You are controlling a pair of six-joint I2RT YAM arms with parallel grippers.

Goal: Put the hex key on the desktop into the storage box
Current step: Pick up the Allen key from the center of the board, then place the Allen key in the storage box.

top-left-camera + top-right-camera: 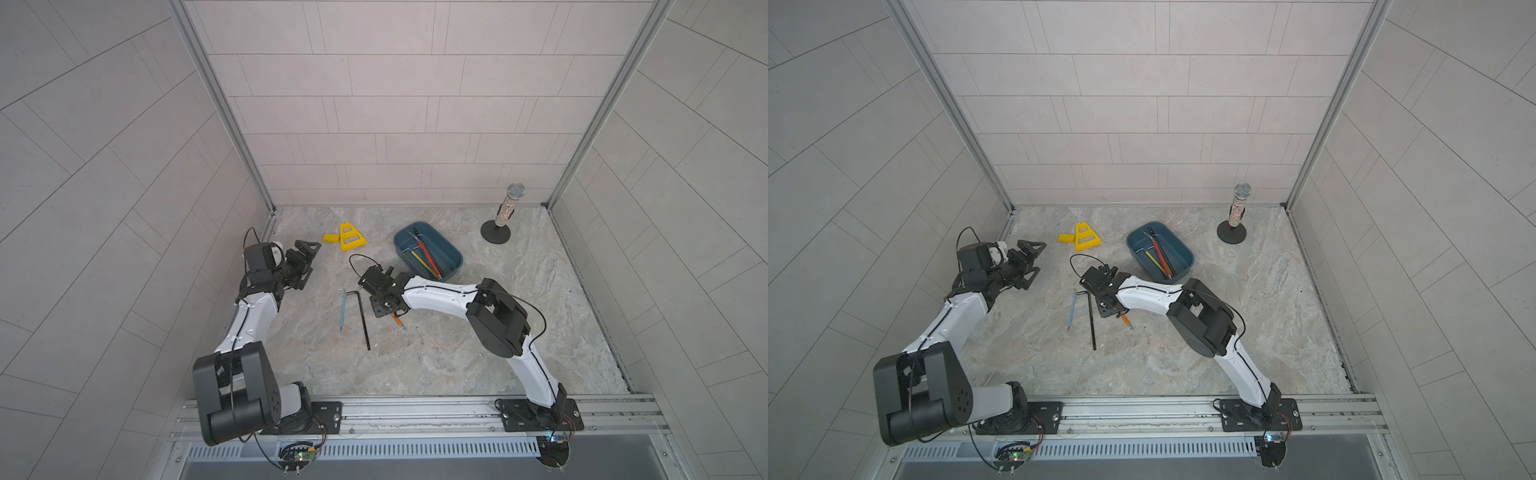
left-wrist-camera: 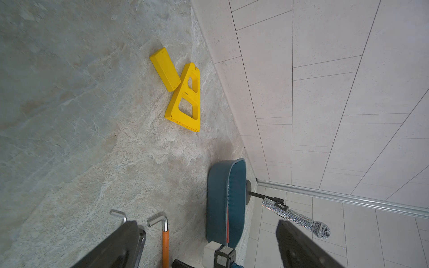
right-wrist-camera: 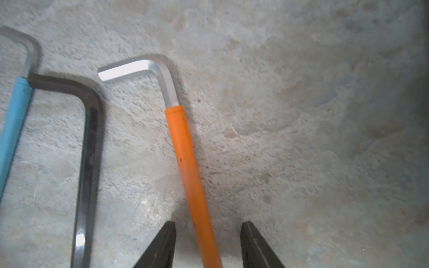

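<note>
One marbled desktop (image 1: 498, 332) | back wall (image 1: 395, 104) grey-tiled | storage box (image 1: 449, 249) near it

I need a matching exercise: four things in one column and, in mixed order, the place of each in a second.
1 orange hex key
2 red hex key
3 black hex key
4 microphone

A in the storage box
B upright on a stand in the far corner
C on the desktop, within the open right gripper
D on the desktop, beside the blue hex key

Pairs: 1-C, 2-A, 3-D, 4-B.
</note>
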